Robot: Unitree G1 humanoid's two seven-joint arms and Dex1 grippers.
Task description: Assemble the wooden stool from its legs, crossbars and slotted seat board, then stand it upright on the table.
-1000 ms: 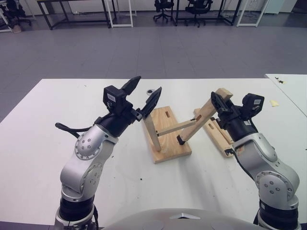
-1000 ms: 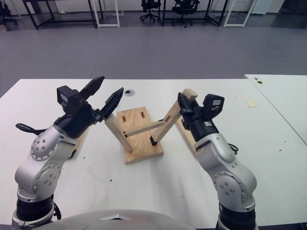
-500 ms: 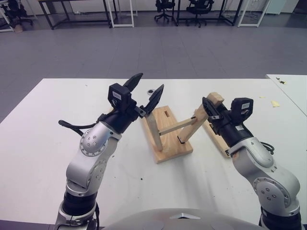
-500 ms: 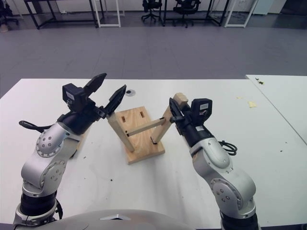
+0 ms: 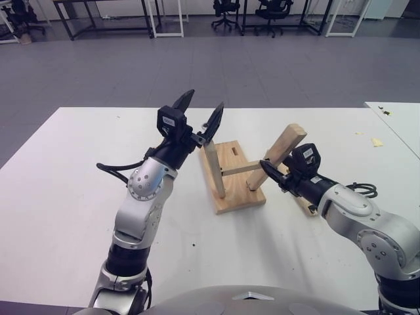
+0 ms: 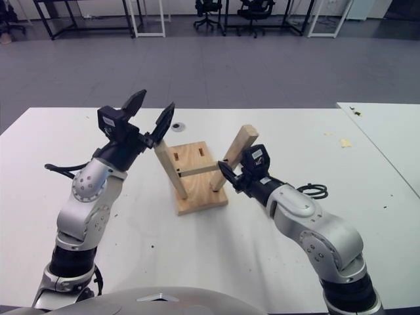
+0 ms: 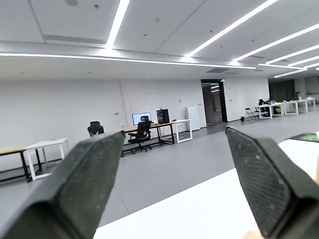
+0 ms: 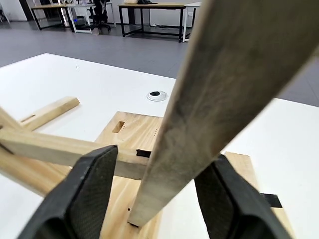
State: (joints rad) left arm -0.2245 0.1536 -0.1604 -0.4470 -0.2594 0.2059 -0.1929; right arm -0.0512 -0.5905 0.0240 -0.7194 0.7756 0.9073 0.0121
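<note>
The left arm is bent upward, its pincer (image 5: 202,105) spread wide in the air by the top of the upright pale wooden leg (image 5: 215,170). The right arm reaches low, its pincer (image 5: 264,167) loosely straddling the slanted pale wooden leg (image 5: 285,144) near its foot. A thin wooden crossbar (image 5: 239,169) joins the legs above the flat slotted wooden seat board (image 5: 241,195), which lies on the white counter (image 5: 65,170).

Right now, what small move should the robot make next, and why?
Probably open the right pincer further and back it away from the right leg. The left pincer hangs open just above the left leg, while the right pincer sits at the tilted right leg; a crossbar joins both legs on the seat board.
</note>
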